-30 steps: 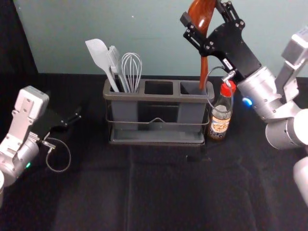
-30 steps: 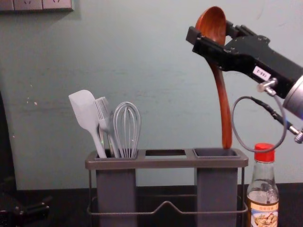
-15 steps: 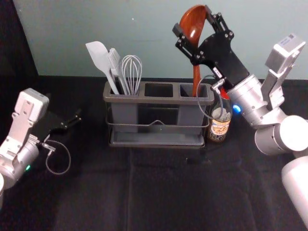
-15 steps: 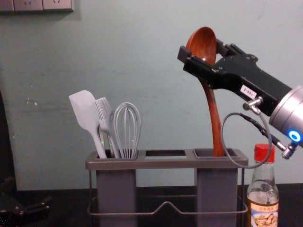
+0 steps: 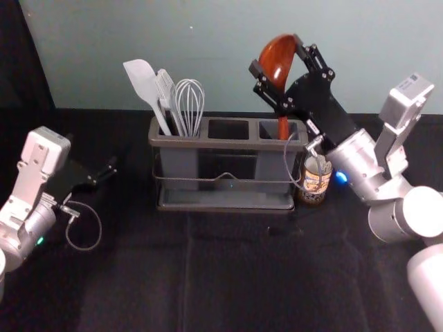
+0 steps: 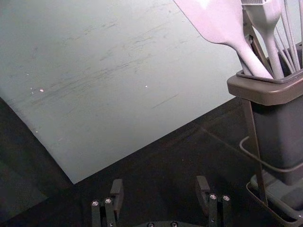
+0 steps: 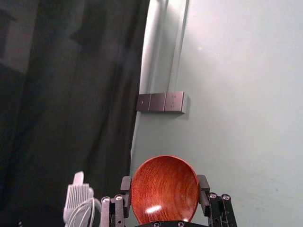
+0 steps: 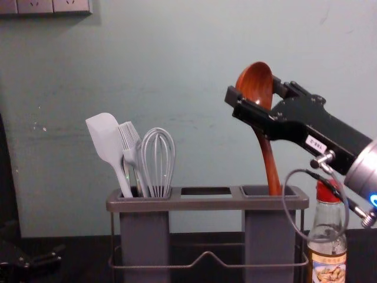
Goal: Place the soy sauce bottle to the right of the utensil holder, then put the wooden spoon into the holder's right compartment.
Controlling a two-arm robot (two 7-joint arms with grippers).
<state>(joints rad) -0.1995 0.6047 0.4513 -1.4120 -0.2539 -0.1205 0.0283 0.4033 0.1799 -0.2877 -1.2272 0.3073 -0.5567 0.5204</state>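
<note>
My right gripper (image 5: 288, 77) is above the holder's right end, shut on the bowl of the wooden spoon (image 5: 276, 61). In the right wrist view the spoon bowl (image 7: 164, 189) sits between both fingers of the right gripper (image 7: 164, 191). The spoon's handle (image 8: 270, 171) points down, its lower end inside the right compartment of the utensil holder (image 8: 206, 203). Just right of the holder stands the soy sauce bottle (image 8: 328, 236), upright, its neck partly behind the gripper's cable. My left gripper (image 5: 109, 171) is parked at the left; in its wrist view the left gripper (image 6: 159, 191) is open and holds nothing.
A spatula (image 5: 142, 81), a brush (image 5: 166, 93) and a whisk (image 5: 189, 104) stand in the holder's left compartment. Behind the table (image 5: 235, 277) rises a pale wall (image 8: 188, 76), with switch plates (image 8: 53, 6) at its upper left.
The right gripper has moved left and then down with the spoon, and the handle's end has dropped into the right compartment. The bottle, holder and left arm have stayed in place.
</note>
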